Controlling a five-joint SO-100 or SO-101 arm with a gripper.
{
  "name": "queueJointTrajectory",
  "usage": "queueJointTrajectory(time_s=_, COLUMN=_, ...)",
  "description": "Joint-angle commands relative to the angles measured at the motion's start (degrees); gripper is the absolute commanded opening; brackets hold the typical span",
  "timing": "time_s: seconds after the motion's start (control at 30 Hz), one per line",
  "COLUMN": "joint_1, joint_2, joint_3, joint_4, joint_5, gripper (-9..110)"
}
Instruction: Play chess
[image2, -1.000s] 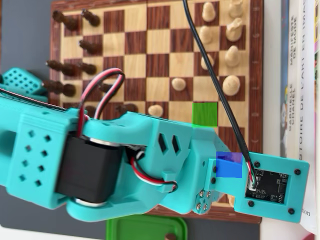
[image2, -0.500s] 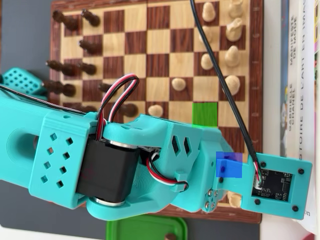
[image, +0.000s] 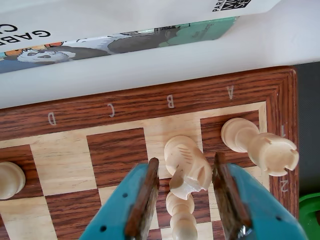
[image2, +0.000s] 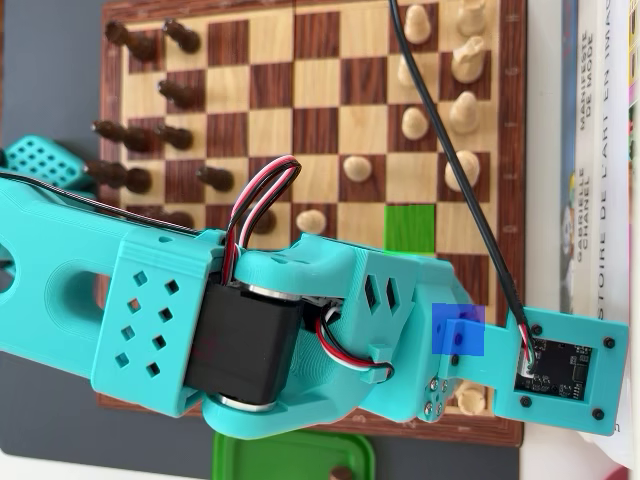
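In the wrist view my gripper (image: 185, 161) is open and straddles a white knight (image: 186, 165) standing on the B column's first row. The brown pads (image: 145, 195) stand either side of it, with a gap on the left. A white pawn (image: 181, 215) stands just behind the knight, between the fingers. A white rook (image: 260, 145) stands on the corner square by the letter A. In the overhead view the teal arm (image2: 300, 330) covers the gripper and the chessboard's (image2: 315, 100) lower part.
Dark pieces (image2: 125, 175) line the board's left side and white pieces (image2: 460, 110) its right in the overhead view. A green square (image2: 410, 228) and a blue square (image2: 458, 330) mark spots. Books (image2: 590, 150) lie right of the board, and a green tray (image2: 290, 455) sits below it.
In the overhead view the arm has slid to the right, towards the board's lower right corner. The pieces have not moved.
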Motion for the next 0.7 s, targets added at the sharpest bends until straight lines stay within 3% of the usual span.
queueJointTrajectory(time_s=0.0, joint_1=0.18, joint_2=0.53, joint_3=-2.9, joint_4=-0.62, joint_5=-0.09, gripper=16)
queueJointTrajectory(time_s=0.67, joint_1=0.7, joint_2=0.44, joint_3=-2.9, joint_4=-0.62, joint_5=-0.18, gripper=10)
